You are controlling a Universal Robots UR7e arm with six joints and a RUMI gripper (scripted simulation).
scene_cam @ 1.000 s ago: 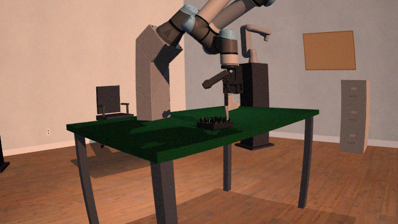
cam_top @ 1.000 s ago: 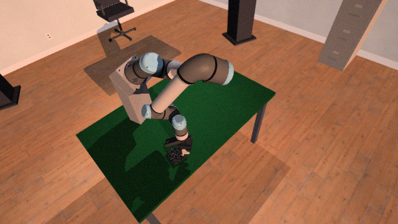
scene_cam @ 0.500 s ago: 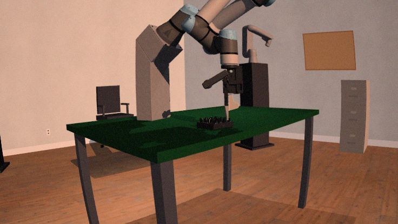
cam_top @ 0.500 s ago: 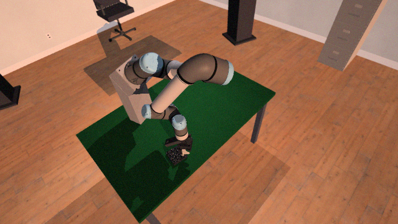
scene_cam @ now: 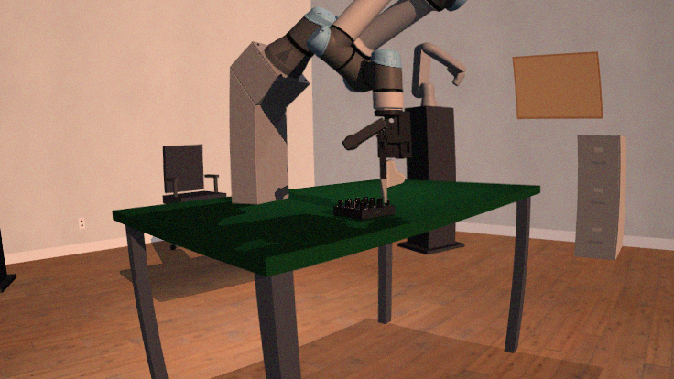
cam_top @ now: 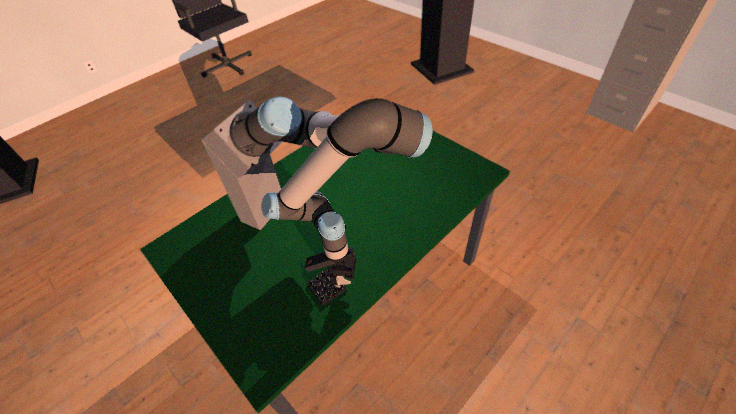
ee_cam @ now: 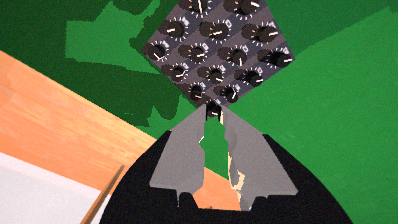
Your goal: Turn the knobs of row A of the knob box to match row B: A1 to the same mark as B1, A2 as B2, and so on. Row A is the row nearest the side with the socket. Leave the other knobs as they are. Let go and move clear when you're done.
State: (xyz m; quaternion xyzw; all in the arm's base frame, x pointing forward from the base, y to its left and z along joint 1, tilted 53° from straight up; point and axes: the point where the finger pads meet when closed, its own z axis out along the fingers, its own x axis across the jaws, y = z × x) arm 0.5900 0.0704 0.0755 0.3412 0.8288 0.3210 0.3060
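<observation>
Black corner knob [ee_cam: 212, 109], wrist view only.

So the room's got a warm cream wall [cam_top: 46, 30] [scene_cam: 93, 93] on one side and a greyer one [cam_top: 535, 25] [scene_cam: 494, 155] meeting it at a corner, both with white baseboards. Wood plank floor [cam_top: 591, 247] [scene_cam: 447, 301], pretty orange in this warm light. There's a black office chair [cam_top: 213, 23] [scene_cam: 183, 167] near an outlet [cam_top: 90, 66] [scene_cam: 81, 222], a cork-coloured board [scene_cam: 558, 85] hung on the grey wall, and a tall filing cabinet [cam_top: 630, 66] [scene_cam: 597, 202] below and right of it. Dark shadows spread across the floorboards and the green counter [cam_top: 391, 190] [scene_cam: 471, 193].
</observation>
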